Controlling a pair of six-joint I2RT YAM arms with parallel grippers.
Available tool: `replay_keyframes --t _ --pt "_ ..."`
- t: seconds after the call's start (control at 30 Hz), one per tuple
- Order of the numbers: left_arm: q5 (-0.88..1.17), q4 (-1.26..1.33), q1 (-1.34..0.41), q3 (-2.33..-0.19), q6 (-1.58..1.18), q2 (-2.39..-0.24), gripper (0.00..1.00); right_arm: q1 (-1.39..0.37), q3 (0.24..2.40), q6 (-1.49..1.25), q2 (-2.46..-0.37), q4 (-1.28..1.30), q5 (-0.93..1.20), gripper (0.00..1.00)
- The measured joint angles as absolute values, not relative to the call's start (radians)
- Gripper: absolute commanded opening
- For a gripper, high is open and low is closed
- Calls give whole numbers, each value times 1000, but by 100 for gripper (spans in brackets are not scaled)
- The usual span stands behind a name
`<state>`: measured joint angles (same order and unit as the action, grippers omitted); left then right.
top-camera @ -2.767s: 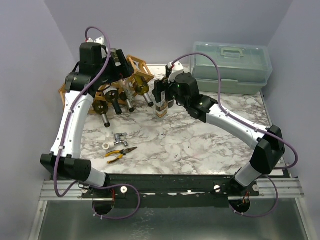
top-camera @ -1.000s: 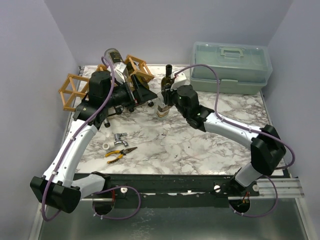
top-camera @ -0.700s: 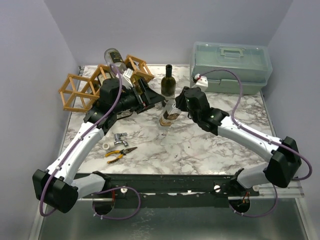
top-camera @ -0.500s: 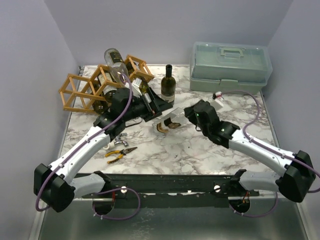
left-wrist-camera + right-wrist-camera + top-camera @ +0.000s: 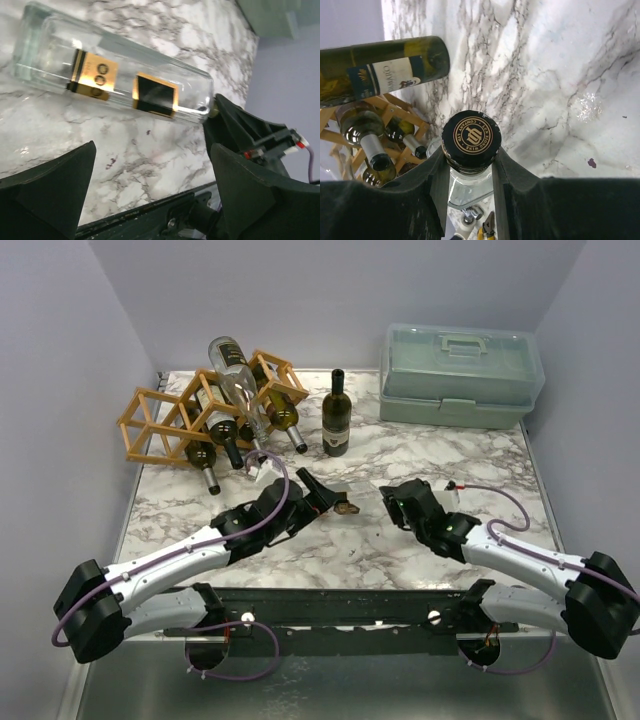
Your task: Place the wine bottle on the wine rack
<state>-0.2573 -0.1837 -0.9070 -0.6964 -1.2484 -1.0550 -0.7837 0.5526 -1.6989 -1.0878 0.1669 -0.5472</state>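
Right wrist: right hand (image 5: 471,167) pinches the wine bottle (image 5: 471,137) at its neck, steadying it; left hand (image 5: 150,165) spread wide, likely to regrasp.

In the top view the left gripper (image 5: 322,498) and the right gripper (image 5: 392,502) are leaving most of the clear wine bottle (image 5: 347,506) lying between them in view, its shape faint because it is see-through. In the left wrist view the right gripper is hiding that bottle's cap end, and the picture's upper edge is clipping the translucent toolbox (image 5: 270,15) down to a corner. In the right wrist view the fingers (image 5: 517,195) are masking part of what is below the bottle's neck, while the left edge is cutting off the green bottle (image 5: 385,70) and the wine rack (image 5: 387,103).
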Motion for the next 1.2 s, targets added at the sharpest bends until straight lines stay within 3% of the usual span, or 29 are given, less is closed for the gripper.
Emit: replay_keyframes --t 0.07,0.17,0.3,0.47,0.5,0.67,0.93,1.2 --pt "-283 -196 -907 -665 -1308 -1066 99 -784 539 -1740 -1114 146 -526 4" --pt "-309 -216 -907 -626 -1391 -1083 99 -784 526 -1762 -1135 117 -484 18" --pt "-342 -222 -907 -584 -1474 -1083 99 -783 486 -1765 -1139 68 -429 47" --pt "-364 -228 -901 -578 -1547 -1113 99 -784 450 -1682 -1188 49 -339 92" --pt "-364 -227 -900 -578 -1555 -1123 99 -784 445 -1652 -1200 55 -323 96" --pt "-364 -227 -889 -578 -1586 -1160 99 -784 445 -1435 -1183 85 -304 100" --pt "-356 -236 -885 -585 -1617 -1166 99 -784 489 -996 -978 143 -238 100" --pt "-332 -252 -884 -628 -1618 -1239 99 -676 732 -711 -1214 84 -65 100"
